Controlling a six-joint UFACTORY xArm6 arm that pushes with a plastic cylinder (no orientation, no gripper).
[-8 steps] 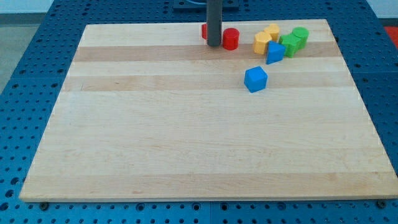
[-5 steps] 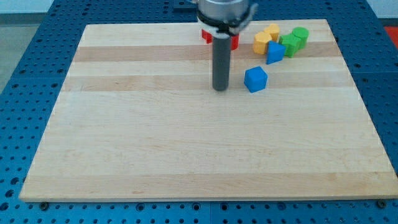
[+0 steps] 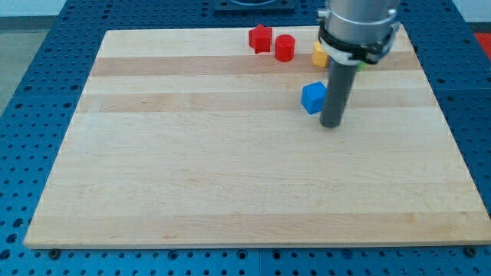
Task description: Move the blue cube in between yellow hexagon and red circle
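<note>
Pale wooden board (image 3: pixel 230 176) on blue pegboard | small blue plastic cube (image 3: pixel 312 98) lies below the red cylinder (image 3: pixel 285 47) and partly hidden yellow block (image 3: pixel 319 54) | judged light, rigid, easily slid; best pushed on its lower face | no jaws fitted; rod's tip (image 3: pixel 331 123) sits just right of the cube, contact unclear

You have a single view, set high at the near edge of the table (image 3: pixel 230 199) and tilted down toward its far edge, far enough back to take in the whole top and the blue pegboard (image 3: pixel 31 115) around it.
</note>
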